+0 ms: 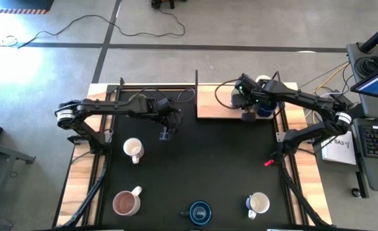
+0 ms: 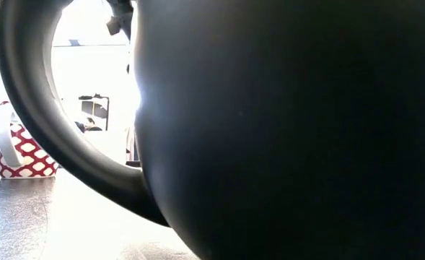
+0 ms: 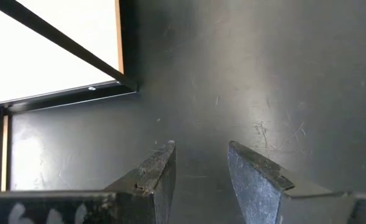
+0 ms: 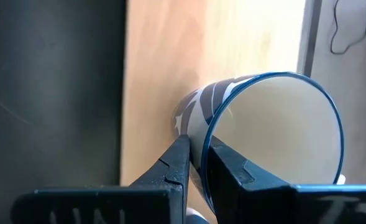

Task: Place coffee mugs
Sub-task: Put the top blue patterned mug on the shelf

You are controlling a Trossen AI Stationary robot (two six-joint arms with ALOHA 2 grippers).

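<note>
Near edge of the counter (image 1: 227, 167): you've got a dark blue mug (image 1: 199, 212) at centre (it's blocking the low view), a pink mug (image 1: 126, 203) to its left, and a blue mug with white inside (image 1: 258, 204) to its right. One step farther, left side, a white mug (image 1: 133, 150) stands alone.

Left tool (image 1: 165, 133) hangs over bare counter just right of that white mug, fingers apart, nothing between them.

Far side: right tool (image 4: 196, 163) is over the wooden board (image 1: 217, 102), fingers pinched on the rim wall of a blue-and-white patterned mug (image 4: 263, 137), one finger inside, one outside. More mugs look clustered under that arm, but I can't count them.

Handling, my read: ceramic, rigid, glazed so slippery, and chips if knocked. A rim pinch lets the mug swing; it reads tilted in the wrist view. Keep your moves slow, set the base flat before releasing. For the loose ones, grip the wall opposite the handle.
</note>
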